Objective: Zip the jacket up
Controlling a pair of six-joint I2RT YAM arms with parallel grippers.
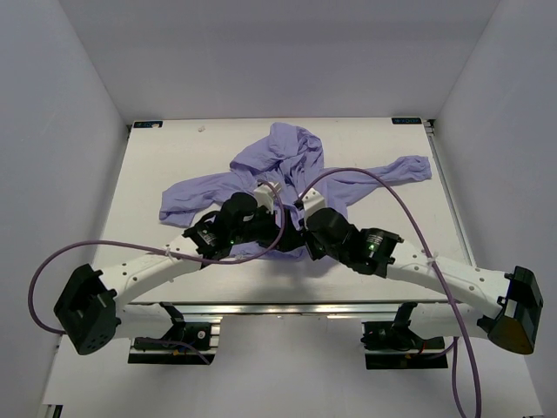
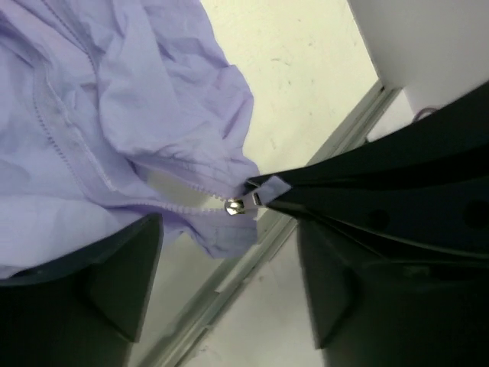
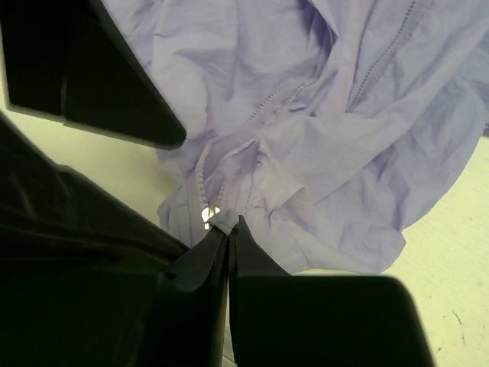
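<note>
Lavender jacket (image 1: 287, 165) spreads toward twelve o'clock on the table (image 1: 165, 152), its zipper pull (image 3: 217, 220) pinched in the right gripper's (image 3: 228, 238) closed jaws, while close by the left gripper's (image 2: 229, 225) jaws stand wide apart.

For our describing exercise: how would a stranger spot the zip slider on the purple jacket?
Find the crumpled lavender fabric hooded jacket on the white table and follow its toothed front seam to the near hem. There, at the shut fingertips of the black right gripper, sits a small shiny metal zipper slider, the only bright metal on the cloth.
</note>
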